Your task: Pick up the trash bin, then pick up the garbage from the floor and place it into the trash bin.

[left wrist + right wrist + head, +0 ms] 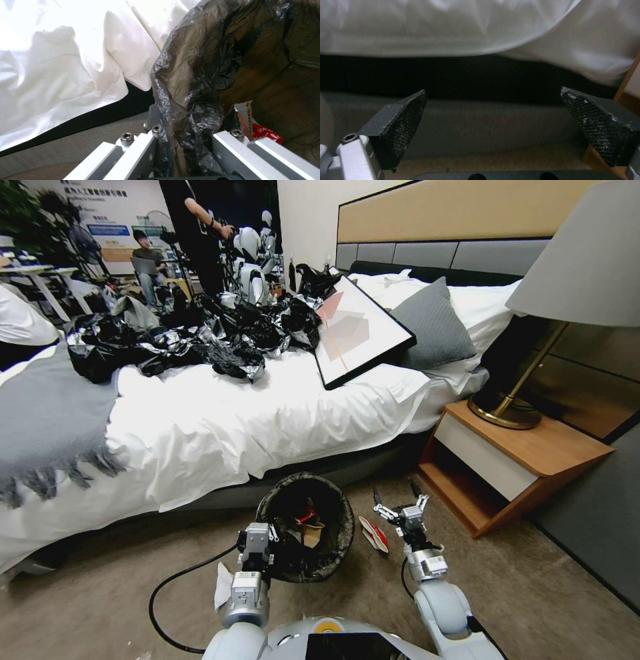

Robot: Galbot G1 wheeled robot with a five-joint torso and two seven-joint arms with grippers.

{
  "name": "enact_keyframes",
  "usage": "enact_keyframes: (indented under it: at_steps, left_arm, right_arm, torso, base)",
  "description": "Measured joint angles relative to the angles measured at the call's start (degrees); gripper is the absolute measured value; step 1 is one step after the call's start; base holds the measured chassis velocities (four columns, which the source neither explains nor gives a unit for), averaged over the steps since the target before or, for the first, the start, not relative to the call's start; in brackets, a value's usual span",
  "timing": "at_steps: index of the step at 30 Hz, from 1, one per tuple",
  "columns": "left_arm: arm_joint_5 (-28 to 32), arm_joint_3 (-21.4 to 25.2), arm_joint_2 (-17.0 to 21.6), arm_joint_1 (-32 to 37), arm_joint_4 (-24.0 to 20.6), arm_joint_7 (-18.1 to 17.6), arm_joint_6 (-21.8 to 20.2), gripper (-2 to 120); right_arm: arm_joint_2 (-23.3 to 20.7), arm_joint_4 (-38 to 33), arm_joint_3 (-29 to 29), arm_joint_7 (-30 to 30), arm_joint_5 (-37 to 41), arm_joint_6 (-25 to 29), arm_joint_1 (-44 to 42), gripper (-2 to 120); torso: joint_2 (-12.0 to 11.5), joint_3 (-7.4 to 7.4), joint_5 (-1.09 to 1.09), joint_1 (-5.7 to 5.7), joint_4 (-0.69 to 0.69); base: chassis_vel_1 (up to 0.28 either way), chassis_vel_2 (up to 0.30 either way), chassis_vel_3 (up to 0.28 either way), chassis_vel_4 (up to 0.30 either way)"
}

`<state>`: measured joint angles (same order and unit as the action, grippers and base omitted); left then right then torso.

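The trash bin [313,527] hangs tilted in front of the robot, its mouth turned up and toward the head camera, its long axis leaning away toward the bed [220,420]. The left gripper [257,543] is pinched on the left rim, one finger outside and one inside, with the black bag liner [193,82] bunched between them; in the left wrist view the liner covers the rim, so the white plastic underneath cannot be made out. Just inside the bin past that gripper lies a red-and-white pack [263,130], with what looks like a tan scrap [312,533] beside it, though the dark liner makes the contents hard to read. The right gripper [399,499] hovers beside the bin, fingers spread wide and holding nothing, pointing toward the dark gap under the bed. Just to its left, between it and the bin, a red-and-white wrapper [375,533] lies on the carpet floor [107,593], its long axis running roughly away from the robot. A white paper scrap [222,585] lies beside the left wrist, partly hidden by the arm. Right of the right gripper stands a wooden nightstand [527,447], leaving a narrow strip of open carpet; left of the left gripper the floor is open.
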<state>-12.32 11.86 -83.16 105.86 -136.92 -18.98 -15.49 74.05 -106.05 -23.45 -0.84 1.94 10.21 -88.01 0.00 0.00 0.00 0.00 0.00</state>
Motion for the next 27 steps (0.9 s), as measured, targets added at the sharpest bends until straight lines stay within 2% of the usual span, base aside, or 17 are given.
enact_keyframes:
  at_steps: [8, 12, 27]
  left_arm:
    - [-0.4, -0.4, 0.0, 0.0, 0.0, 0.0, 0.0, 0]
    - [-0.6, -0.5, -0.1, 0.0, 0.0, 0.0, 0.0, 0]
    - [-1.4, -0.9, -0.1, 0.3, -0.3, 0.1, 0.1, 0]
  right_arm:
    - [-6.4, 8.6, 3.2, 4.2, 1.4, -4.4, 2.6, 100]
    - [-7.9, 11.7, 4.5, 5.5, 1.4, -5.2, 3.3, 100]
    - [-5.2, 21.9, 7.3, 9.5, -0.2, -7.6, 6.5, 100]
  torso:
    - [0.0, 0.0, -0.01, 0.0, 0.0]
    - [0.0, 0.0, 0.0, 0.0, -0.01]
    - [0.0, 0.0, -0.01, 0.0, 0.0]
  base:
    - [0.0, 0.0, 0.0, 0.0]
    - [0.0, 0.0, 0.0, 0.0]
    - [0.0, 0.0, 0.0, 0.0]
